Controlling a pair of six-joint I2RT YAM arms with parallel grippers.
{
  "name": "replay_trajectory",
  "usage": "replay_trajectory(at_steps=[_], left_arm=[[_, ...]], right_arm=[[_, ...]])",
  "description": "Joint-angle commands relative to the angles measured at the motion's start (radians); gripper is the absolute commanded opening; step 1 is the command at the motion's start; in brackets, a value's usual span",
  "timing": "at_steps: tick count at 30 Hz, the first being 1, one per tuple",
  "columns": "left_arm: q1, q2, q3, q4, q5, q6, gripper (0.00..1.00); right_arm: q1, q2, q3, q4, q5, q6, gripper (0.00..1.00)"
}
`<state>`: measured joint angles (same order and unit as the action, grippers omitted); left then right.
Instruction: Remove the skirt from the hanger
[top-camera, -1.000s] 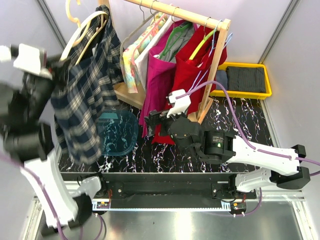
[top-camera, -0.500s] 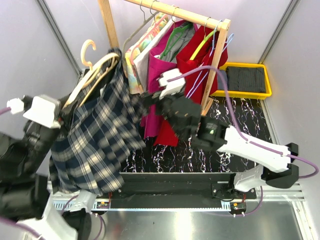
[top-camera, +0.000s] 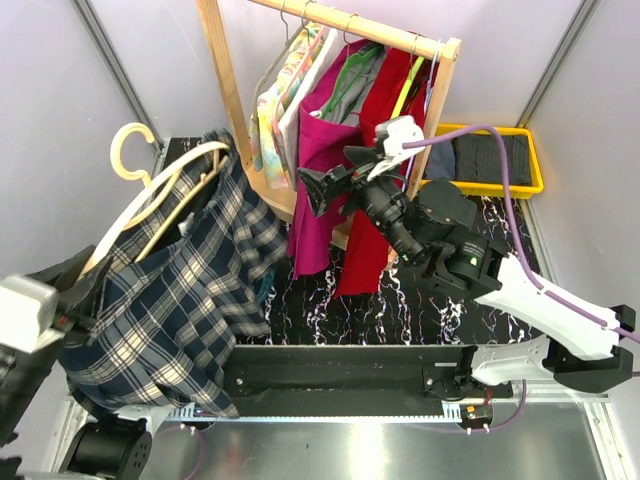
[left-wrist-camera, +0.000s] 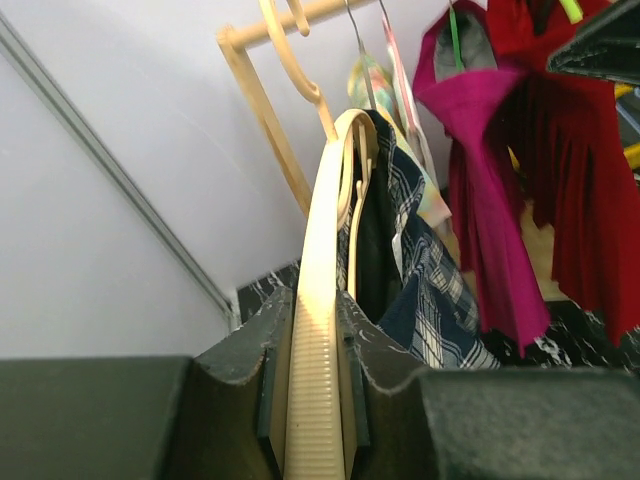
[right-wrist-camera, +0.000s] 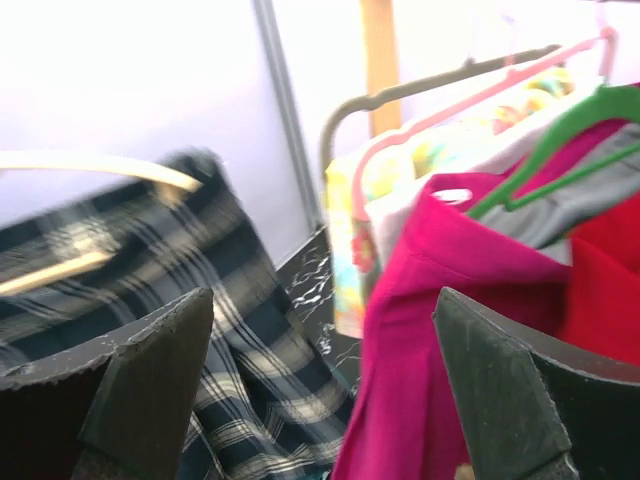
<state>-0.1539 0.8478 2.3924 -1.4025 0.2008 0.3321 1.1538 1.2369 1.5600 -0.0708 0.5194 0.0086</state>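
The plaid skirt (top-camera: 175, 300), soft, light and floppy, hangs clear of the rack (top-camera: 225, 90) from the cream hanger (left-wrist-camera: 318, 300), pinched by the raised left arm's (top-camera: 25, 310) jaws, while the raised right arm (top-camera: 470, 265), jaws spread wide, would best grasp its waistband.

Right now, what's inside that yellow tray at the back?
A dark cloth lies in the yellow tray. At the tray's left end, a grey-blue folded cloth lies beside it.
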Motion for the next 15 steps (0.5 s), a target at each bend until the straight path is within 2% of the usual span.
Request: replay_trajectory(at_steps=[1,5,7,11,12,13,15], left_arm=[[-0.003,0.04,0.002,0.097,0.006,-0.031,0.0],[-0.003,0.042,-0.009,0.057,0.064,-0.033,0.0],[-0.003,0.04,-0.035,0.062,0.09,-0.039,0.0],[-0.003,0.043,-0.067,0.097,0.152,-0.074,0.0],[-0.003,0.059,-0.067,0.1,0.167,-0.083,0.0],[-0.003,0.066,-0.055,0.103,0.196,-0.093,0.0],[-0.003,0.091,-0.035,0.103,0.215,-0.116,0.0]], right_arm=[[0.001,0.032,0.023,0.051,-0.111,-0.004,1.0],[0.001,0.073,0.075,0.06,-0.28,-0.029,1.0],[0.01,0.107,0.116,0.062,-0.295,-0.033,1.0],[0.079,0.17,0.153,0.104,-0.211,-0.154,1.0],[0.14,0.211,0.163,0.118,-0.169,-0.204,1.0],[0.168,0.234,0.184,0.161,-0.068,-0.336,1.0],[0.239,0.304,0.201,0.213,0.01,-0.47,1.0]])
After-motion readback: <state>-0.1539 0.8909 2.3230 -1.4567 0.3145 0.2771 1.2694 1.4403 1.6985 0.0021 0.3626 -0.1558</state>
